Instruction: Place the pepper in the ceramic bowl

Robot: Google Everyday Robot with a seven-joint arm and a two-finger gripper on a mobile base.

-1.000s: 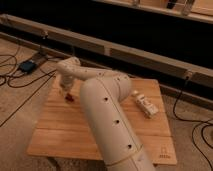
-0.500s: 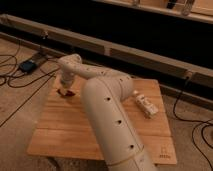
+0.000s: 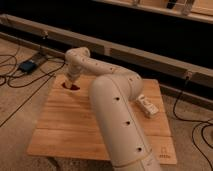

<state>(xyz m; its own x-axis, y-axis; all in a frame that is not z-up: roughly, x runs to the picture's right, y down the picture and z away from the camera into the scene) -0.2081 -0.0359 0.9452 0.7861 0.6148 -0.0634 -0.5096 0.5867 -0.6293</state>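
The small dark red pepper [image 3: 70, 87] is at the far left of the wooden table [image 3: 75, 125], right under the tip of my arm. My gripper [image 3: 70, 83] points down at the end of the white arm [image 3: 107, 75] and is shut on the pepper, holding it just above the table top. A dark shadow lies beneath it. The green ceramic bowl is not in view; the large arm covers much of the table's middle.
A white, oblong object [image 3: 147, 106] lies near the table's right edge. Cables and a small dark box [image 3: 31, 65] are on the floor to the left. A dark wall with a rail [image 3: 150, 55] runs behind the table.
The gripper and the pepper have moved together up and slightly to the right. The arm's elbow has risen with them.
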